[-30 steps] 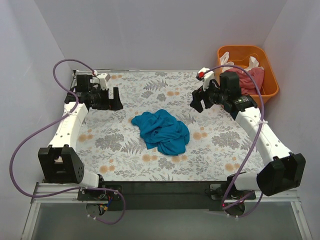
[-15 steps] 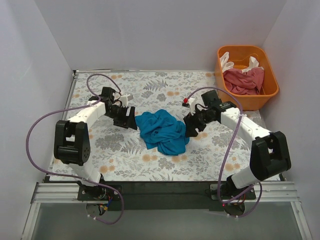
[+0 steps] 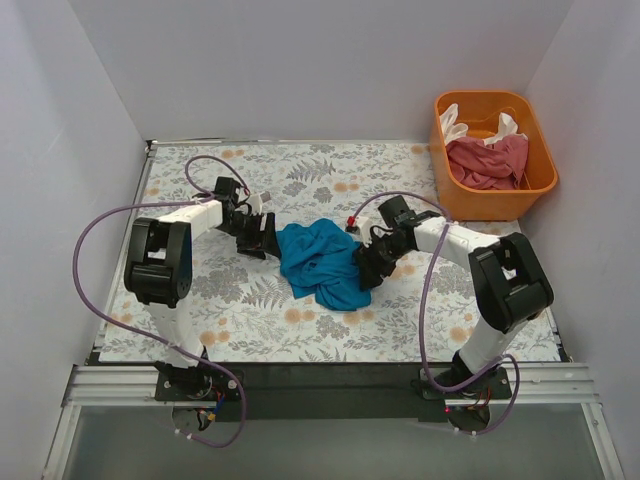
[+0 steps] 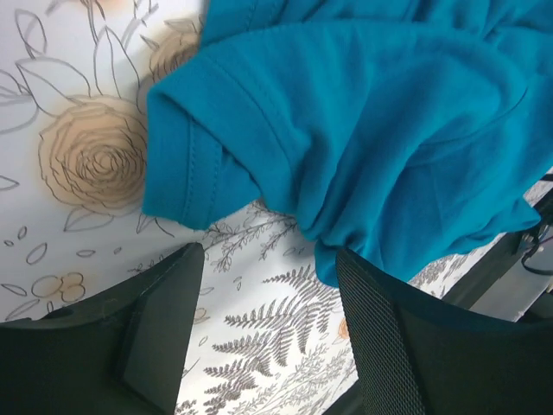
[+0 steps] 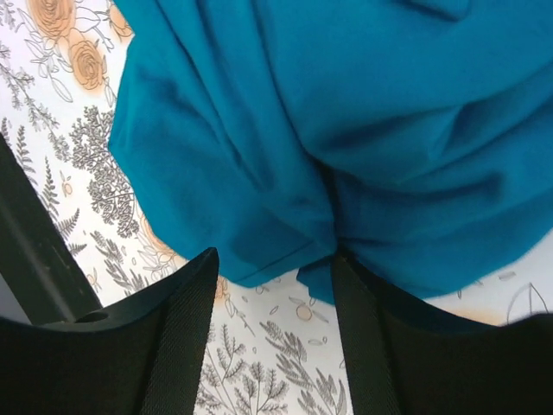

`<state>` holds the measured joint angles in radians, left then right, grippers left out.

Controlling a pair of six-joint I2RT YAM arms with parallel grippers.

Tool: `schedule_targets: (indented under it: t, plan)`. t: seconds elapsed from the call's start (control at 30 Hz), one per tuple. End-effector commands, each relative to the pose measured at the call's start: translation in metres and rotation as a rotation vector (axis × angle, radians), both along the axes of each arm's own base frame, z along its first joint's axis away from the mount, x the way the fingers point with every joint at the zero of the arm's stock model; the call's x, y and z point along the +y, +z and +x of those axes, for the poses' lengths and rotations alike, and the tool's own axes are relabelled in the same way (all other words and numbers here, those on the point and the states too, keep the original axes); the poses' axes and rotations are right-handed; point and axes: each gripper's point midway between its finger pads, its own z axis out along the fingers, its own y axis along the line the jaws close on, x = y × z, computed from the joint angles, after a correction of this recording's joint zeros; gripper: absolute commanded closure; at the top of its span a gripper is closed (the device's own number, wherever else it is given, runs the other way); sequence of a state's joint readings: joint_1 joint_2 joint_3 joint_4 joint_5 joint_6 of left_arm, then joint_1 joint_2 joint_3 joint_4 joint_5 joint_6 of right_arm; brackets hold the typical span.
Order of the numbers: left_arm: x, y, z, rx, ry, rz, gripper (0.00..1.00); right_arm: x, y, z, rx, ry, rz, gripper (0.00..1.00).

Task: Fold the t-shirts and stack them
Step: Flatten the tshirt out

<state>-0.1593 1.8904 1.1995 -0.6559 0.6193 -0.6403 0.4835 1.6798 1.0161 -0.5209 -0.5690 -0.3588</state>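
- The teal t-shirt (image 3: 322,262) lies crumpled in a heap at the middle of the table (image 3: 300,170), not yet spread out, so I judge that folding has not begun.
- The pink-red t-shirt (image 3: 487,163) and the cream-white t-shirt (image 3: 451,120) sit bundled in the orange tub (image 3: 497,204), at about 2 o'clock from the heap and well apart from it.
- The left claw (image 3: 262,236) is at the heap's 10 o'clock edge. It is released and grasps nothing: its wrist view shows floral table between the fingers and a stitched sleeve cuff (image 4: 186,164) just ahead of them.
- The right claw (image 3: 366,265) is at the heap's 3 o'clock edge. It is also released, with a fold of teal cloth drooping into the mouth of the gap.
- Risk: the cloth is bunched, so either claw may pinch several layers at once. The heap would then lift as a lump instead of opening out.
- Risk: the left claw is at a cuff and the right at an unidentified fold, so pulling from mismatched spots could twist the shirt.
- Risk: both claws ride low, so closing could scrape the fingertips on the table or catch too little fabric, which would then slip free.
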Motion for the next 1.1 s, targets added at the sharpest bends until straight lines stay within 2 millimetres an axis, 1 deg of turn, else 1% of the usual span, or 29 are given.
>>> schedule_targets:
  t: [0.0,0.07,0.1,0.13,0.17,0.2,0.23,0.27,0.3,0.33,0.37,0.4,0.43,0.47,0.5,0.53,0.57,0.6,0.63,0.67,0.7,0.73,0.8,0.87,0.93,0.97,1.0,1.03,1.07]
  plan:
    - [-0.008,0.013,0.024,-0.062,0.029,-0.044,0.39,0.014,0.003,0.016,-0.04,0.008,0.023,0.44]
    - [-0.012,0.009,0.025,-0.037,0.046,-0.062,0.43,0.015,0.0,0.016,-0.034,0.01,0.021,0.55]
    - [-0.013,0.008,0.027,-0.033,0.051,-0.069,0.46,0.015,0.001,0.016,-0.036,0.01,0.019,0.69]
    - [-0.014,0.004,0.029,-0.015,0.068,-0.069,0.49,0.014,0.003,0.017,-0.044,0.01,0.019,0.78]
    - [-0.014,0.003,0.031,-0.013,0.079,-0.069,0.6,0.013,0.005,0.019,-0.058,0.007,0.013,0.86]
    - [-0.015,0.004,0.036,-0.021,0.086,-0.07,0.65,0.014,0.01,0.024,-0.078,0.006,0.014,0.96]
    - [-0.015,0.002,0.038,-0.011,0.097,-0.072,0.72,0.012,0.017,0.027,-0.099,0.0,0.014,0.99]
    - [-0.015,0.003,0.041,-0.014,0.105,-0.072,0.88,0.01,0.023,0.032,-0.119,-0.008,0.017,0.99]
    - [-0.014,0.007,0.046,-0.025,0.114,-0.07,0.95,0.011,0.037,0.04,-0.159,-0.017,0.031,0.99]
    - [-0.01,0.007,0.05,-0.035,0.127,-0.053,1.0,0.007,0.043,0.044,-0.179,-0.025,0.026,0.99]
    - [-0.005,0.015,0.054,-0.054,0.145,-0.048,1.0,0.001,0.05,0.051,-0.202,-0.042,0.026,0.99]
    - [-0.002,0.022,0.058,-0.072,0.158,-0.051,1.0,0.0,0.066,0.058,-0.25,-0.053,0.04,0.99]
    - [0.011,0.027,0.063,-0.085,0.193,-0.053,1.0,-0.006,0.072,0.062,-0.279,-0.056,0.032,0.99]
    - [0.019,0.043,0.067,-0.118,0.213,-0.06,1.0,-0.015,0.077,0.067,-0.298,-0.076,0.023,0.99]
    - [0.027,0.048,0.066,-0.123,0.23,-0.06,1.0,-0.021,0.088,0.068,-0.335,-0.083,0.025,0.99]
    - [0.042,0.054,0.066,-0.135,0.262,-0.055,1.0,-0.027,0.093,0.071,-0.356,-0.094,0.018,0.99]
    - [0.05,0.067,0.065,-0.182,0.253,-0.042,1.0,-0.036,0.096,0.071,-0.372,-0.092,0.001,0.99]
    - [0.053,0.072,0.059,-0.188,0.249,-0.027,1.0,-0.04,0.104,0.071,-0.4,-0.093,-0.004,0.99]
    - [0.074,0.072,0.056,-0.196,0.284,-0.003,1.0,-0.046,0.105,0.071,-0.416,-0.097,-0.022,0.99]
    - [0.08,0.076,0.052,-0.211,0.287,0.012,1.0,-0.051,0.108,0.071,-0.435,-0.087,-0.035,0.99]
    - [0.088,0.089,0.046,-0.254,0.285,0.041,1.0,-0.055,0.114,0.068,-0.456,-0.089,-0.039,0.99]
    - [0.095,0.092,0.044,-0.27,0.296,0.057,1.0,-0.06,0.113,0.067,-0.47,-0.087,-0.058,0.99]
    - [0.099,0.091,0.03,-0.273,0.278,0.082,1.0,-0.07,0.112,0.061,-0.489,-0.073,-0.095,0.99]
    - [0.093,0.091,0.02,-0.287,0.201,0.059,1.0,-0.081,0.11,0.059,-0.497,-0.084,-0.132,0.99]
    - [0.076,0.083,0.01,-0.234,0.147,0.002,0.81,-0.086,0.116,0.056,-0.514,-0.086,-0.134,0.99]
    - [0.071,0.08,0.009,-0.221,0.136,-0.011,0.6,-0.086,0.118,0.054,-0.517,-0.084,-0.127,0.99]
    - [0.064,0.077,0.012,-0.225,0.122,-0.024,0.5,-0.085,0.121,0.054,-0.523,-0.085,-0.118,0.99]
    - [0.045,0.073,0.01,-0.223,0.075,-0.032,0.36,-0.084,0.124,0.053,-0.521,-0.088,-0.109,0.99]
    - [0.037,0.064,0.012,-0.212,0.063,-0.023,0.27,-0.083,0.125,0.052,-0.516,-0.089,-0.103,0.99]
